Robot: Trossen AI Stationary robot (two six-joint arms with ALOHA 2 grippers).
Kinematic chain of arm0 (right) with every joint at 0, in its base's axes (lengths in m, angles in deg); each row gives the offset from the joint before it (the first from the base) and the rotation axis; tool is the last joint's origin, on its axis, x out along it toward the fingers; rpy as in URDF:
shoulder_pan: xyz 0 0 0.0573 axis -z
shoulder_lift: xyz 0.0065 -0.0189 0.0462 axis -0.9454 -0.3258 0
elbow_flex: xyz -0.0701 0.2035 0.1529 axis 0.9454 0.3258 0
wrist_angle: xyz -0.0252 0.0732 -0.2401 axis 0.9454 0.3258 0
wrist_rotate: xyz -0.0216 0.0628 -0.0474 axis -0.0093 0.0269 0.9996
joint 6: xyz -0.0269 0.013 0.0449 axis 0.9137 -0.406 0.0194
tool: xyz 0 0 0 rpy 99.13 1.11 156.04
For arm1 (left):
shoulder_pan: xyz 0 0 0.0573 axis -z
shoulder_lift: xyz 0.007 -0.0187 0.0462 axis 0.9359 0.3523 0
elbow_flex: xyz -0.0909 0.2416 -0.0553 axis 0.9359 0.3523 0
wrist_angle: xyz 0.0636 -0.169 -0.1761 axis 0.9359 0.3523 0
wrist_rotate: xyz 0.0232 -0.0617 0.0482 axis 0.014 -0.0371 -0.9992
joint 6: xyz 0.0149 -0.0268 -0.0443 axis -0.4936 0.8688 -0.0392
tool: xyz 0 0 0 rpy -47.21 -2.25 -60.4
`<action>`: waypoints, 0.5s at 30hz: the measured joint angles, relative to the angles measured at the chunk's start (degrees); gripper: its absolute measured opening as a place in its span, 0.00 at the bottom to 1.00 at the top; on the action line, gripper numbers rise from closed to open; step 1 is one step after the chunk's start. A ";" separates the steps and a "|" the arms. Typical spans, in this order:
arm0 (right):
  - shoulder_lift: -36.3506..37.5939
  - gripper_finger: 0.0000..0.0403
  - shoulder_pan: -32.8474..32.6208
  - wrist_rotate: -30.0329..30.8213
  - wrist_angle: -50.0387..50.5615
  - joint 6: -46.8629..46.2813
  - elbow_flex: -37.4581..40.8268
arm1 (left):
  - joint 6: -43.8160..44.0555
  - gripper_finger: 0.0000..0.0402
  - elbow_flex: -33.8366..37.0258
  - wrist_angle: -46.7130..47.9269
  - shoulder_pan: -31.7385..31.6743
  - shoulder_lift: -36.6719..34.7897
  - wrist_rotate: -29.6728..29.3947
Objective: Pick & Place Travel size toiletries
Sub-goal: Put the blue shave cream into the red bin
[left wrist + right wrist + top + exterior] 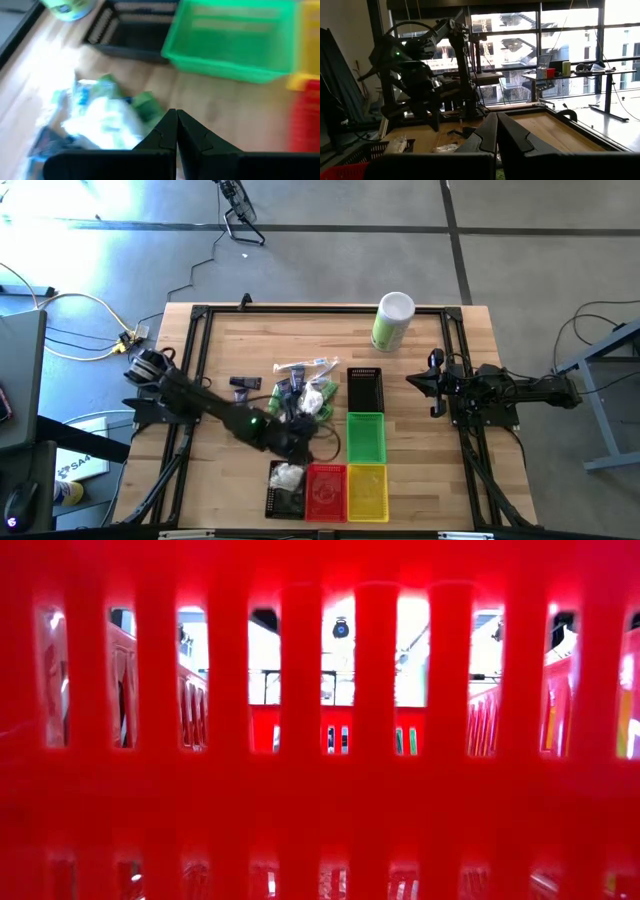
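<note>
The travel size toiletries (pixel 303 388) lie in a loose pile on the wooden table's middle: green bottles, dark tubes, white pouches, clear-wrapped sticks. The left wrist view shows the pile (pixel 100 117) blurred, beside my fingers. One white pouch (pixel 288 475) lies in the near black basket (pixel 276 500). My left gripper (pixel 306 436) hovers shut just near of the pile, pointing down and toward the green basket (pixel 235 40), with nothing between its fingers (pixel 167 127). My right gripper (pixel 415 380) waits shut at the table's right side.
A red basket (pixel 325 490) and a yellow basket (pixel 367 490) stand at the near edge, the green basket (pixel 366 437) and a second black one (pixel 365 387) behind them. A green-and-white canister (pixel 392 320) stands at the far edge. The low view looks through red slats (pixel 300 740).
</note>
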 joint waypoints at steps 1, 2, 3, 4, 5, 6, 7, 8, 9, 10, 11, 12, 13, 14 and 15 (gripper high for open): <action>0.00 0.00 0.00 -0.14 0.00 -0.01 0.02 | 0.02 0.00 0.00 0.49 -0.73 0.00 0.28; 0.00 0.00 0.00 -0.39 -0.02 -0.02 0.02 | 0.02 0.00 0.00 1.14 -1.41 0.00 0.47; 0.00 0.00 0.00 -0.83 0.00 -0.02 0.00 | 0.02 0.00 0.00 2.12 -2.01 -0.02 0.89; -0.01 0.00 0.00 -1.36 0.00 -0.03 0.01 | 0.02 0.00 0.00 3.55 -2.61 -0.10 1.59; 0.00 0.00 0.00 -1.60 -0.02 -0.04 0.02 | 0.13 0.00 0.00 5.67 -3.16 -0.41 1.85; 0.00 0.00 0.00 -1.61 0.00 -0.04 0.02 | 0.44 0.00 0.05 7.72 -3.58 -0.93 1.91; -0.01 0.00 0.00 -1.62 0.00 -0.04 0.01 | 0.67 0.00 0.07 9.12 -4.15 -1.42 2.01; 0.00 0.00 0.00 -1.63 -0.01 -0.03 0.00 | 0.83 0.00 0.01 9.65 -4.67 -1.92 2.03; -0.01 0.00 0.00 -1.62 0.00 0.01 0.01 | 0.89 0.00 -0.01 9.99 -5.01 -2.40 2.09; 0.00 0.00 0.00 -1.61 -0.01 0.00 0.01 | 0.85 0.00 0.02 10.13 -5.22 -2.74 2.14; -0.01 0.00 0.00 -1.60 0.00 0.02 0.00 | 0.26 0.00 0.04 9.17 -5.26 -2.89 2.24; -0.02 0.01 0.00 -1.57 0.02 0.02 0.00 | -0.59 0.00 0.02 7.60 -5.24 -2.91 2.61; -0.02 0.00 0.00 -1.58 -0.07 0.02 0.00 | -1.17 0.00 -0.02 6.65 -5.13 -2.91 2.92; 0.00 0.00 0.00 -1.56 -0.19 0.04 0.02 | -1.42 0.00 0.01 6.15 -4.94 -2.89 3.13; 0.00 0.00 0.00 -1.56 -0.14 0.04 0.02 | -1.51 0.00 0.04 5.15 -4.79 -2.89 3.64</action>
